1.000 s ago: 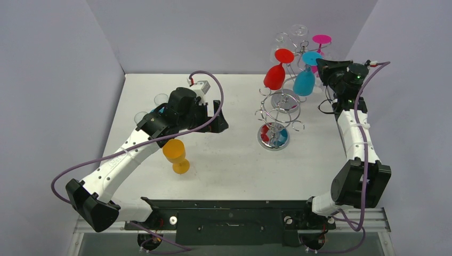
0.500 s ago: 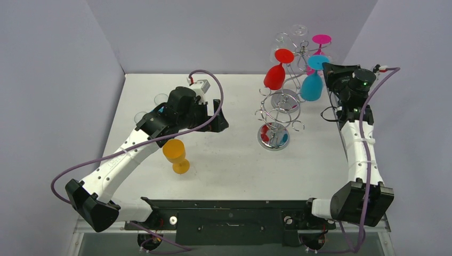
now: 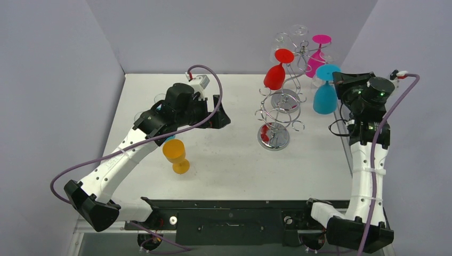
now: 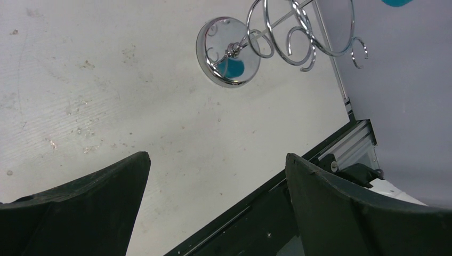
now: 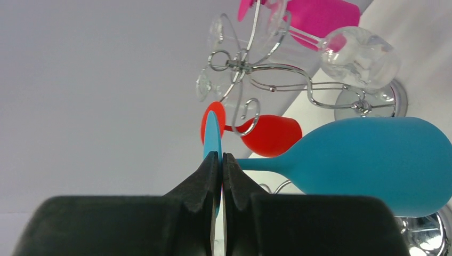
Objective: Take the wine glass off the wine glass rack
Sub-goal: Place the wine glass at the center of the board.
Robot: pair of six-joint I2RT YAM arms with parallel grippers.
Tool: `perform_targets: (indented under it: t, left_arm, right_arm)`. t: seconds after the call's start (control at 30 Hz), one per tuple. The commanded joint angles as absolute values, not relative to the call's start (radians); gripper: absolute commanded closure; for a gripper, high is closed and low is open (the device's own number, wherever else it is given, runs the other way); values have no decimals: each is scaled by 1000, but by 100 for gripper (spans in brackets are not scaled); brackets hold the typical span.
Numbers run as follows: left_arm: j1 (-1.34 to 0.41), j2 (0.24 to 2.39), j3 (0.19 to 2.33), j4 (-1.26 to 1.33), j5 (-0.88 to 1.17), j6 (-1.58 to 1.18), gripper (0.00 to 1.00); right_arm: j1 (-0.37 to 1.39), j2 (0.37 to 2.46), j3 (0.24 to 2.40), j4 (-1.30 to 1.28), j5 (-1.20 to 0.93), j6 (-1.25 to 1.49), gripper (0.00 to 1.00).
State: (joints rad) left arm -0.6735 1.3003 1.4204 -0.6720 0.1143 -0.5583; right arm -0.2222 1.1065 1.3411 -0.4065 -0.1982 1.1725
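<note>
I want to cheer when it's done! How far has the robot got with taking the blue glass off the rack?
Nearly there. Done: the blue glass looks clear of the rack, off to its right. In hand: the right end effector is shut on its foot, holding it up. Left: probably setting it on the table.

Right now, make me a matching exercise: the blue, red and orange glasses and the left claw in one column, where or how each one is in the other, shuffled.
Things:
1. blue wine glass
2. red wine glass
3. orange glass
4. left claw

States:
A. open, empty
B. hanging on the rack
C. foot pinched in the right claw
D. standing on the table

Pairs: 1-C, 2-B, 3-D, 4-A
</note>
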Motion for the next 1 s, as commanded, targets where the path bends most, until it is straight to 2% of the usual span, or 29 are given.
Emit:
perform_targets:
  t: [0.0,0.23,0.53,0.73,0.97]
  left_arm:
    - [-678,1294,1506,-603,133,-570,4]
    - [-672,1288,1534,-473,186,-618,4]
    - [-553,1305,1558,-207,331,-714,4]
    - [-447,1350,1479,157,568,-919,4]
    - [-405,1397,1427,390,643,-1087,4]
  right_arm:
    - [-227,1048,1468,-469,-231,1125,100]
    - [-172,1046,1558,-411,-338,1211,100]
    - [85,1146,1727,-328,-292,1288,100]
    - [247,1212,1719,-170,-281,1419,100]
    - [364,1273,1648,66,-263,1606,100]
